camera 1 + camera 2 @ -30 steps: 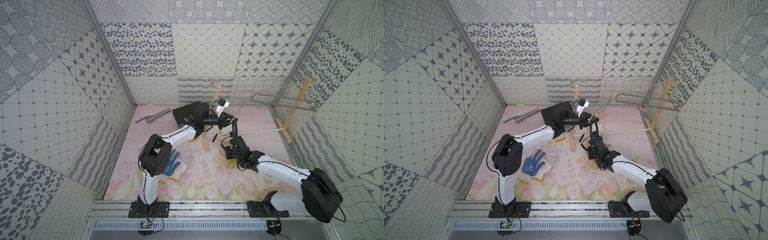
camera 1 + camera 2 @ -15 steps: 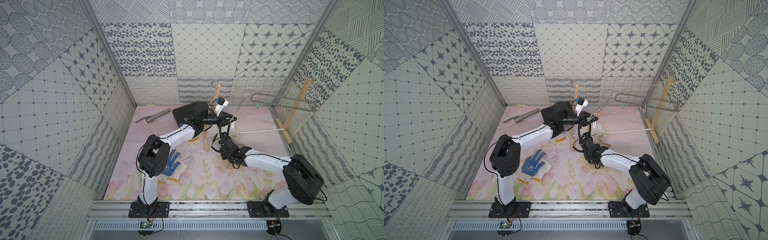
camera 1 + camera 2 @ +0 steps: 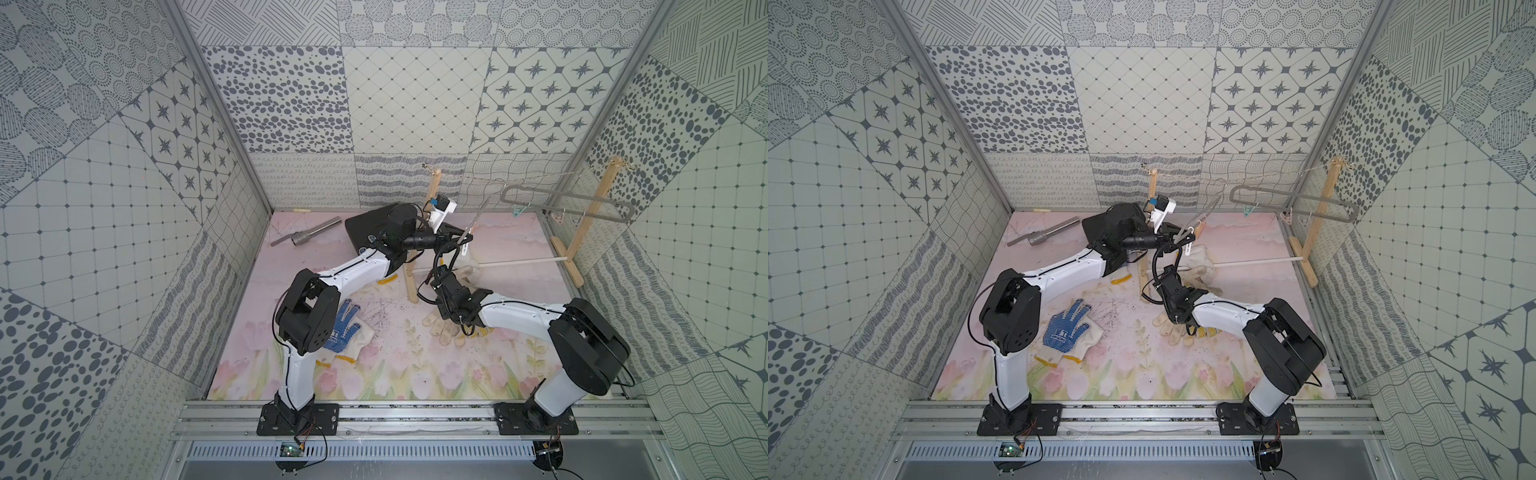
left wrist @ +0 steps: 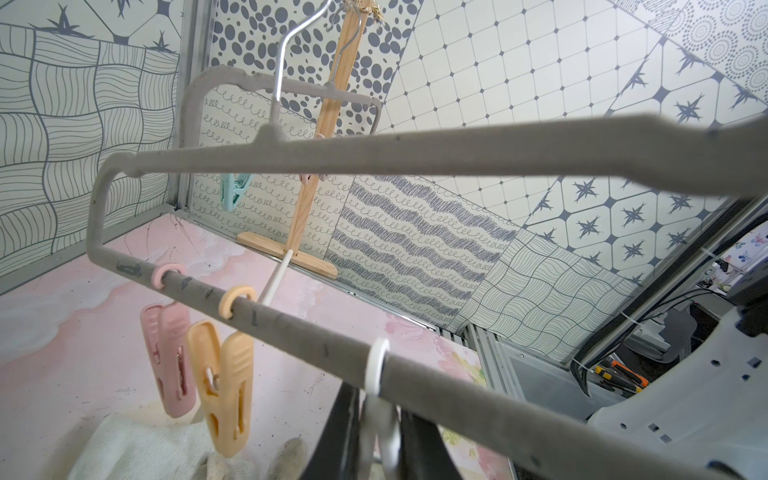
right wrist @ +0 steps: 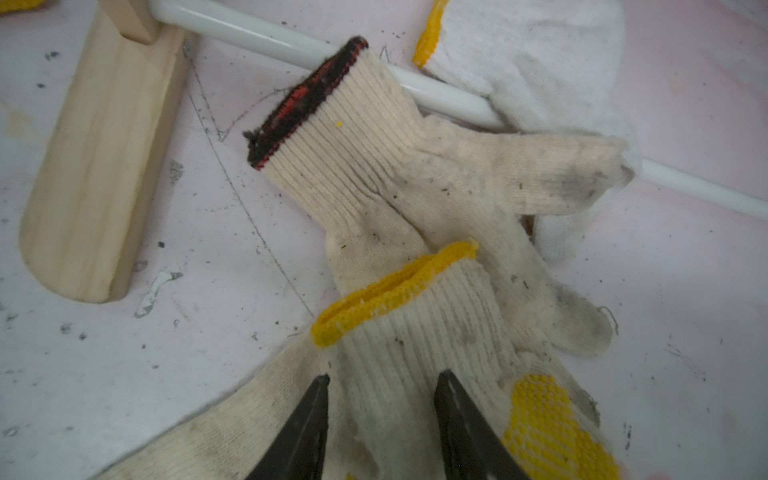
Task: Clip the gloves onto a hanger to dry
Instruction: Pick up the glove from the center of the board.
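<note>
My left gripper (image 4: 380,415) is shut on a white peg (image 4: 380,399) that hangs from a grey hanger (image 4: 291,324), held up off the floor. On that bar also hang a pink peg (image 4: 170,374) and an orange peg (image 4: 224,382). My right gripper (image 5: 382,378) is open, low over the floor. Its fingers straddle the ribbed wrist of a yellow-cuffed, yellow-dotted glove (image 5: 415,332). That glove lies across a dirty cream glove (image 5: 374,166) with a black-red cuff. A white glove (image 5: 532,54) lies beyond the rod. A blue-dotted glove (image 3: 345,324) lies beside the left arm.
A second grey hanger (image 3: 565,201) with a teal peg hangs on the string between two wooden posts (image 3: 590,212). The rack's white rod (image 5: 249,29) and wooden foot (image 5: 95,166) lie close to the gloves. A metal pipe (image 3: 309,232) and a black object (image 3: 370,224) sit at the back.
The right arm has folded inward, and its gripper has shifted a little over the gloves. The left arm has kept still.
</note>
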